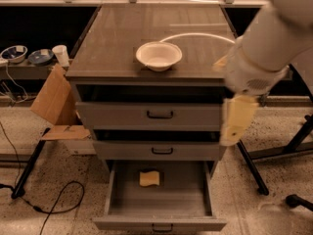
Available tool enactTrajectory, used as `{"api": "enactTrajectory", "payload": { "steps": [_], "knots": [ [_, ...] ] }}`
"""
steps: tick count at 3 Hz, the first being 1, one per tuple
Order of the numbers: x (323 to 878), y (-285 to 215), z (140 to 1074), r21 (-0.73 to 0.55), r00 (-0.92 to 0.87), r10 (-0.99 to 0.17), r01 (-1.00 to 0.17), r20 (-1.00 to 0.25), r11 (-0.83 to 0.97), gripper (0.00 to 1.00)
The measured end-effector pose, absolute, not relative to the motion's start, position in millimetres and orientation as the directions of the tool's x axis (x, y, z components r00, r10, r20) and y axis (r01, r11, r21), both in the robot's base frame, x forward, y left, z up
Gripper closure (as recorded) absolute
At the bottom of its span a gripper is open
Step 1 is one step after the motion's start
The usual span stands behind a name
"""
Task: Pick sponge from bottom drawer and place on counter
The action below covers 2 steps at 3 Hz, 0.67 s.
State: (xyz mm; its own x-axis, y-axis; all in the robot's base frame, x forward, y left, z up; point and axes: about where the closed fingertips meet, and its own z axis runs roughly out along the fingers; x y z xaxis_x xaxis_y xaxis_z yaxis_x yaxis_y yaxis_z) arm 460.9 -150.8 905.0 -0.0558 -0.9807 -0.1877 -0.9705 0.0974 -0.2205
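Sponge [149, 178] lay in open bottom drawer [161, 210]. Gripper [237, 119] hung off counter's [112, 48] front-right corner, wide open. Pick not yet done.

The gripper [237, 119] was just a blurry pale-yellow shape in front of the cabinet's right side at top-drawer height, and the arm [274, 38] above it ran off the top right edge. That arm covered the worktop's [112, 43] front right corner, and the gaps above the two upper drawers [151, 115] were too dark to see into.

The sponge [149, 178] in bottom drawer [166, 200], bowl [159, 56] on counter [112, 48], end effector [231, 133] before right edge of cabinet [122, 115].
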Motion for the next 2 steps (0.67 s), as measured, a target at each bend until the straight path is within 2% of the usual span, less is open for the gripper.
{"api": "enactTrajectory", "payload": {
  "steps": [2],
  "knots": [
    [483,-47,726,-0.104,0.249,-0.946,-0.967,-0.205,-0.232,0.0]
  ]
}}
